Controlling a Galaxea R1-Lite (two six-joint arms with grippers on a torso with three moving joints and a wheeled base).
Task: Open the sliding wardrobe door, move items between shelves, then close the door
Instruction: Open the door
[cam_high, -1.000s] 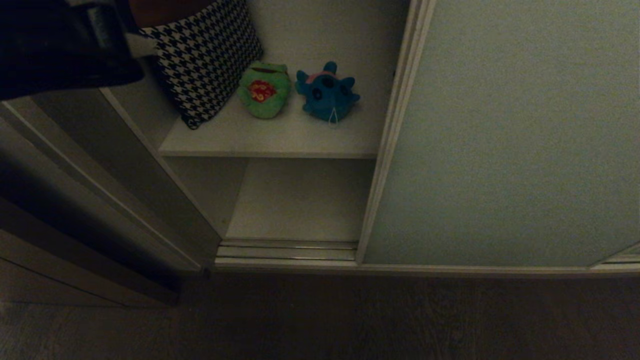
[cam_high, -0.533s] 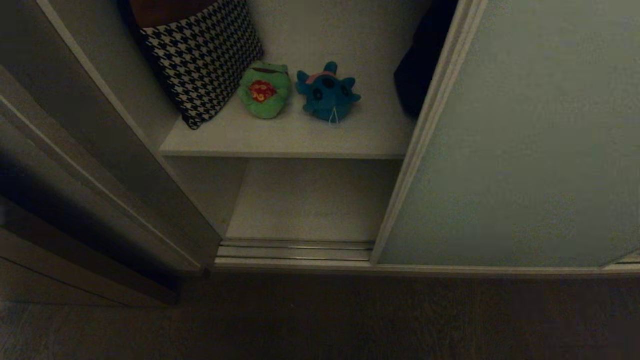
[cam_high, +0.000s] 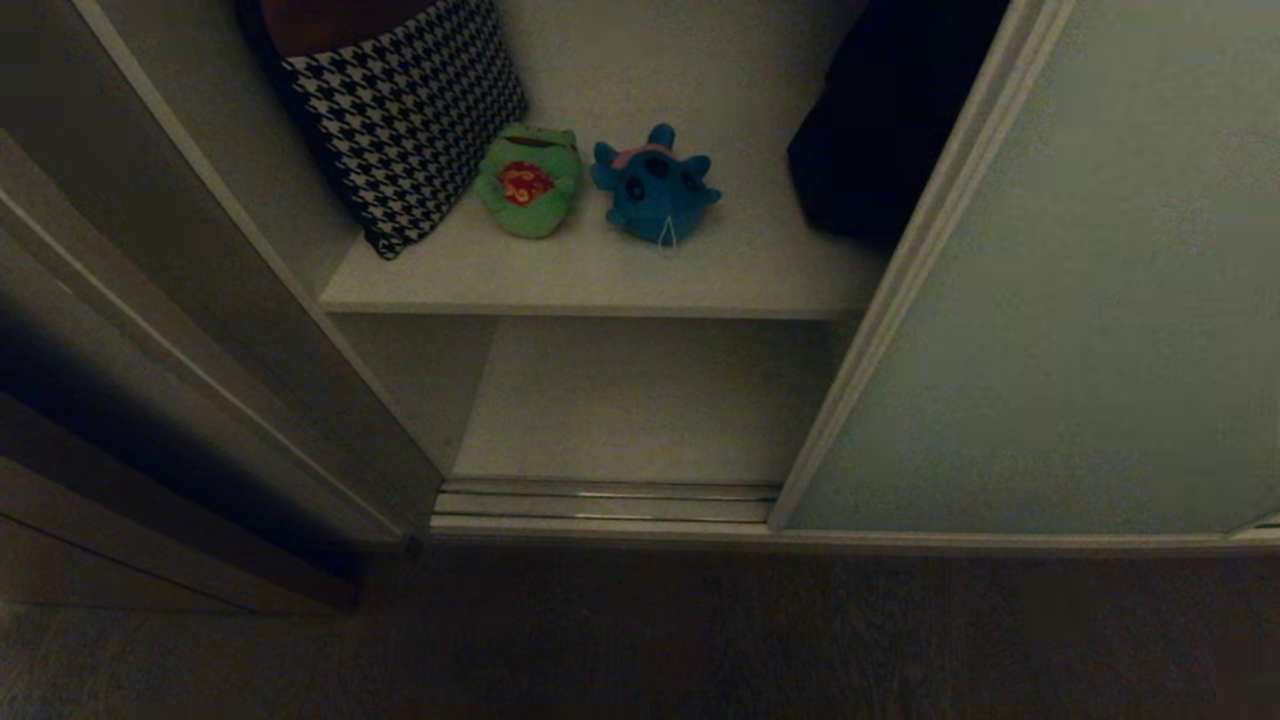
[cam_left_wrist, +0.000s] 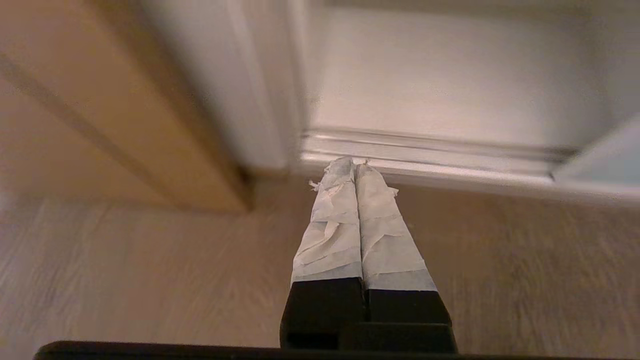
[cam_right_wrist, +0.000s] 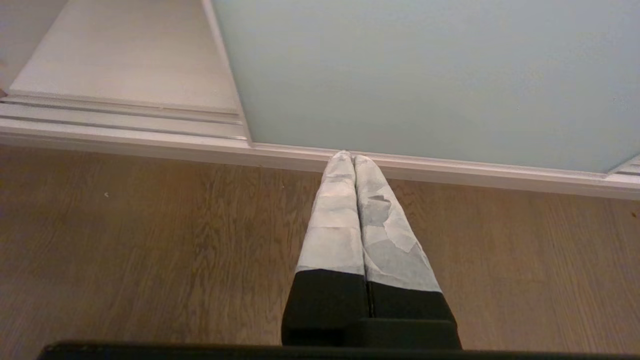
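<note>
You have the door (cam_high: 1080, 300) slid partly aside, so the wardrobe stands open on its left half, and both toys sit untouched on the upper shelf (cam_high: 600, 275). Neither gripper shows in your head view; each appears only in its own wrist camera.

Your left gripper (cam_left_wrist: 354, 162) is clenched on nothing, its taped fingers (cam_left_wrist: 332, 220) pressed flat together. It hangs over the wood floor (cam_left_wrist: 125, 270), tips pointing toward the wardrobe's bottom track (cam_left_wrist: 425, 150), which lies just beyond them. Beyond the track you see the lower shelf (cam_left_wrist: 450, 85), and a corner of the door shows off to one side of the tips. To the other side stands the wardrobe's side panel, with the brown door frame (cam_left_wrist: 115, 125) past it.

Your right gripper (cam_right_wrist: 354, 156) is likewise closed and empty, its wrapped fingers (cam_right_wrist: 335, 230) touching along their length. It too hangs above the floor, tips aimed at the foot of the door, whose pale panel fills the view ahead of them. The door's edge and the open lower shelf lie ahead and off to one side of this gripper.

Well above and beyond both grippers, the frog (cam_high: 527, 182) lies just beside the blue toy (cam_high: 655, 185), close together though you cannot tell if they touch. The houndstooth cloth (cam_high: 405, 110) leans on the wall next to the frog. A dark bag (cam_high: 880, 130) sits on the same shelf at the door's edge, partly hidden behind it.
</note>
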